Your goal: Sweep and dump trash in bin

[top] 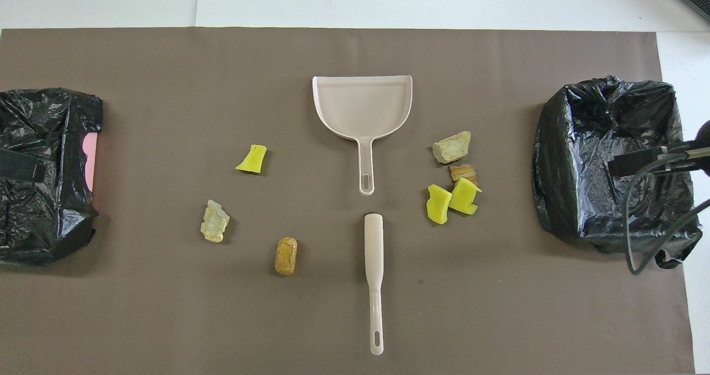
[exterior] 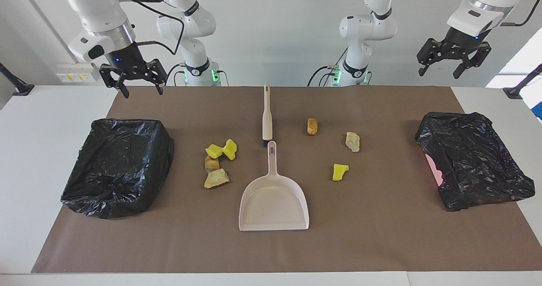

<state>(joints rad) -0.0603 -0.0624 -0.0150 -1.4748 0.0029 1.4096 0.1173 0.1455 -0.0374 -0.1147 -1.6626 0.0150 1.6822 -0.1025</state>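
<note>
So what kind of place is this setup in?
Most likely a robotics lab test bench, not a home. Two white robot arms, the right arm and the left arm, stand at a white table covered with a brown paper sheet, with staged sponge and bread-like scraps laid out.

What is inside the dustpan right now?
Nothing. The pink dustpan is bare inside. All the trash lies on the brown mat beside it. What is underneath the pan stays hidden.
</note>
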